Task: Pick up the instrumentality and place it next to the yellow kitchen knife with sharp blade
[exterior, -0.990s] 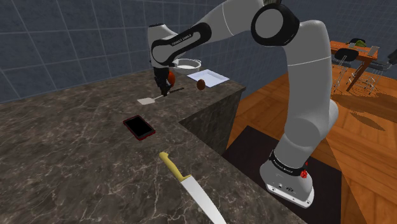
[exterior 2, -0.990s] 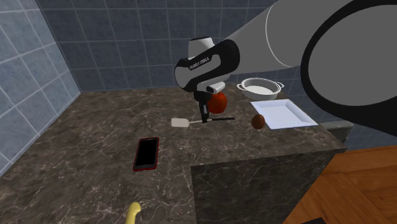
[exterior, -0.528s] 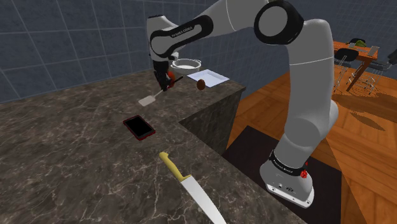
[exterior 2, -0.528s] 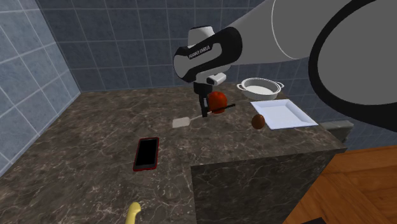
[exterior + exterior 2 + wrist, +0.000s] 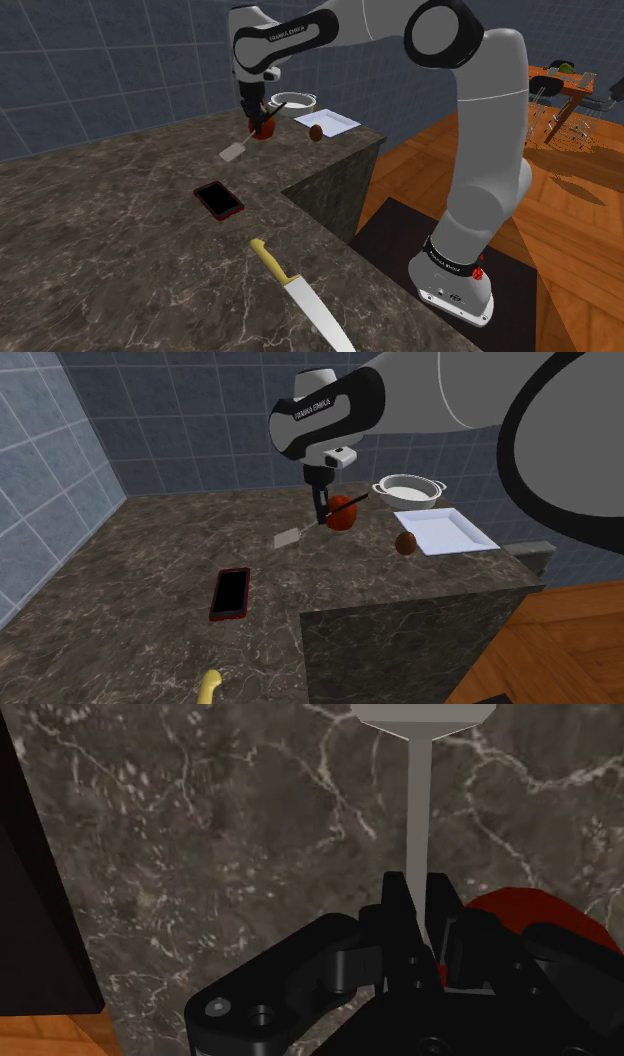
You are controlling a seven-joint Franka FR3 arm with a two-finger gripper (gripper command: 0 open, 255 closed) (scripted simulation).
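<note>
Above the dark marble counter (image 5: 120, 230), the gripper (image 5: 257, 121) is clamped on the spatula (image 5: 234, 152).
Shoulder view: the spatula hangs tilted with its blade low, well apart from the yellow-handled knife (image 5: 290, 290). Second exterior view: its handle crosses a red fruit (image 5: 345, 517). Wrist view: both fingers (image 5: 395, 896) pinch the thin shaft.

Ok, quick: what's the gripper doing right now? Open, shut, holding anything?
Gripper: shut on the spatula, fingers clasping its thin handle, blade end tilted down towards the counter.
</note>
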